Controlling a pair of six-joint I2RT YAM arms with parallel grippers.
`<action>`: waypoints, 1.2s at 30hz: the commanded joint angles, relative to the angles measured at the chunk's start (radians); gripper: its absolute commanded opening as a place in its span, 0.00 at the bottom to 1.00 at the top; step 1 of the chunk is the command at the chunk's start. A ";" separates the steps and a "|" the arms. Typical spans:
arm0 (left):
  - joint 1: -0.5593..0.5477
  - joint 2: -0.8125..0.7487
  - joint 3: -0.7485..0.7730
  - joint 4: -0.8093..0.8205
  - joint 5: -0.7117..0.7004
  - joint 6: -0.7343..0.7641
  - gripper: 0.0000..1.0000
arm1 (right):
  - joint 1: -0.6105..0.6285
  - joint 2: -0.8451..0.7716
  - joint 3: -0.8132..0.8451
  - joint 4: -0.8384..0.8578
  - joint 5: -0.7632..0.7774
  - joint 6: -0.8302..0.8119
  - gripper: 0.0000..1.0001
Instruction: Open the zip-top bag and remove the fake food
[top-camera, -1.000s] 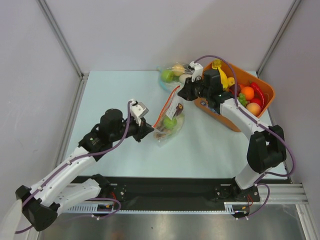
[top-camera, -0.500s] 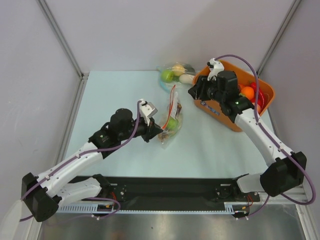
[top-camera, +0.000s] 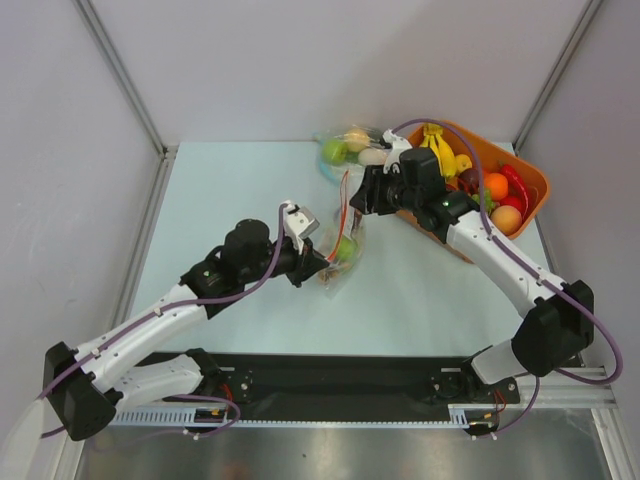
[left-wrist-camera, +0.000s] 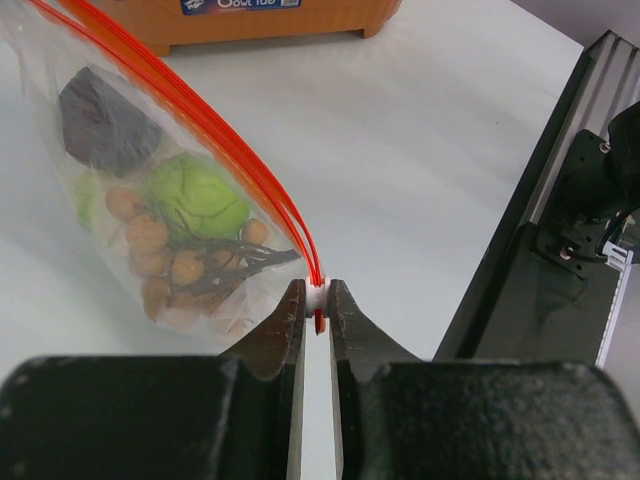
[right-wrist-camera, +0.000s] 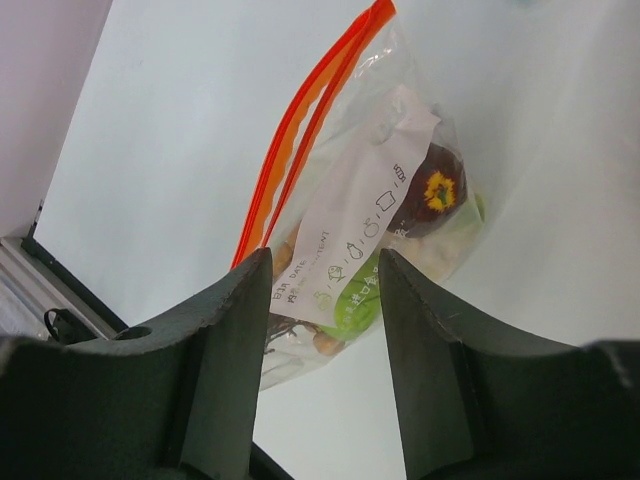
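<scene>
Pale table (top-camera: 230, 180) with grey walls on three sides is what I see from the top camera. Over it, a little right of the middle of the frame, the zip-top bag (top-camera: 343, 240) is held up, with its orange-red zip strip (left-wrist-camera: 225, 135) running from the upper part of the bag down to the lower left corner.

At this lower corner I have the left gripper (left-wrist-camera: 317, 305). Its jaws are almost together, and they pinch the small white piece at the end of the strip. In the left wrist view the fake food (left-wrist-camera: 198, 195) is inside the bag, to the upper left of the fingers: one round green piece, one dark piece above it, and a bunch of small brown balls below.

From the right side, the right gripper (right-wrist-camera: 322, 270) comes to the upper end of the bag. Its jaws stand wide apart, and between them the right wrist camera shows the bag with a white paper label (right-wrist-camera: 350, 235). Whether the fingers touch the plastic, I cannot tell.

Behind the right arm, at the upper right of the top view, an orange bin (top-camera: 522, 163) holds other toy fruit, and just left of it a second clear bag (top-camera: 345, 148) lies.
</scene>
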 joint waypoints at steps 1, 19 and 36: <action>-0.015 0.001 0.038 0.040 -0.015 -0.018 0.00 | 0.016 0.003 0.059 0.000 -0.010 0.007 0.52; -0.039 0.002 0.052 0.025 -0.029 -0.011 0.00 | 0.047 0.053 0.097 -0.017 -0.011 -0.014 0.53; -0.062 0.037 0.101 -0.010 -0.102 0.019 0.25 | 0.119 0.141 0.169 -0.121 0.091 -0.096 0.00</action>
